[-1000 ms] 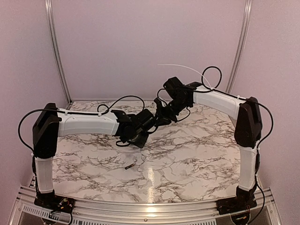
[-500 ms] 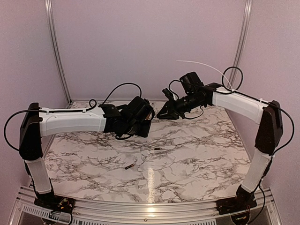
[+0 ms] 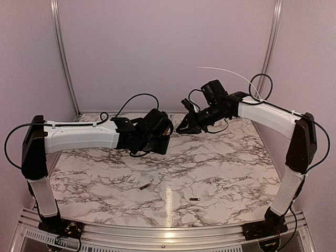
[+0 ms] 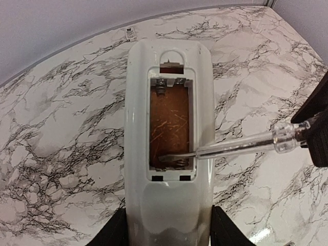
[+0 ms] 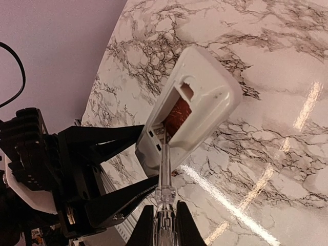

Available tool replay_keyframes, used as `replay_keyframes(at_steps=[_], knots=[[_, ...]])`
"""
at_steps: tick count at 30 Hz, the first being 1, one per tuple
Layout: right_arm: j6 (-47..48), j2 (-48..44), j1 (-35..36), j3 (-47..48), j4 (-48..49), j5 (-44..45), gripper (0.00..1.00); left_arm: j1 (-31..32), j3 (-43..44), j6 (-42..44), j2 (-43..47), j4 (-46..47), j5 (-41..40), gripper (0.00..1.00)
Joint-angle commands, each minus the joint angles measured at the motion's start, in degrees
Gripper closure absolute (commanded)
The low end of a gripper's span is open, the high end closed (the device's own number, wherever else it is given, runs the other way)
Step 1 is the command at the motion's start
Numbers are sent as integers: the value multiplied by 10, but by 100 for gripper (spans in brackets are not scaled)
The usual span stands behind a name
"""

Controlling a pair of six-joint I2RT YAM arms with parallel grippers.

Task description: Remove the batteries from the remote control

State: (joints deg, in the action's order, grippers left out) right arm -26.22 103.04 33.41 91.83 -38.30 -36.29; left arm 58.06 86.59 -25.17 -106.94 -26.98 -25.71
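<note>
My left gripper point(image 4: 169, 225) is shut on the white remote control point(image 4: 169, 102) and holds it above the table, back side up. Its battery recess point(image 4: 170, 120) is open and shows only brown floor and springs. My right gripper point(image 5: 165, 225) is shut on a clear-handled screwdriver point(image 5: 165, 174), whose blade tip rests in the near end of the recess. The screwdriver also shows in the left wrist view point(image 4: 241, 146). Two batteries lie on the marble, one at front left of centre point(image 3: 145, 186) and one nearer the front edge point(image 3: 195, 200). Both grippers point(image 3: 157, 137) point(image 3: 186, 126) meet mid-table.
A small white piece point(image 4: 129, 34) lies on the marble table point(image 3: 236, 168) by the back wall. Metal rails run up the back corners point(image 3: 63, 58). Black cables loop over both arms.
Both arms rose and drew apart from a lower huddle a second ago. A second battery appeared on the marble mid-table and rolled towards the front edge. The first battery stayed put.
</note>
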Motion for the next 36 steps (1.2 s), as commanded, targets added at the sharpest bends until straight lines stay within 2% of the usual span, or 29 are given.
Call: replay_keyframes(at_steps=[1, 27, 36], knots=[[12, 0, -1, 20, -41, 47, 100, -1, -1, -11, 24, 26, -16, 71], [35, -42, -17, 68, -14, 173, 100, -14, -40, -55, 35, -23, 10, 71], [53, -87, -17, 53, -10, 248, 100, -47, -112, -68, 57, -32, 55, 71]])
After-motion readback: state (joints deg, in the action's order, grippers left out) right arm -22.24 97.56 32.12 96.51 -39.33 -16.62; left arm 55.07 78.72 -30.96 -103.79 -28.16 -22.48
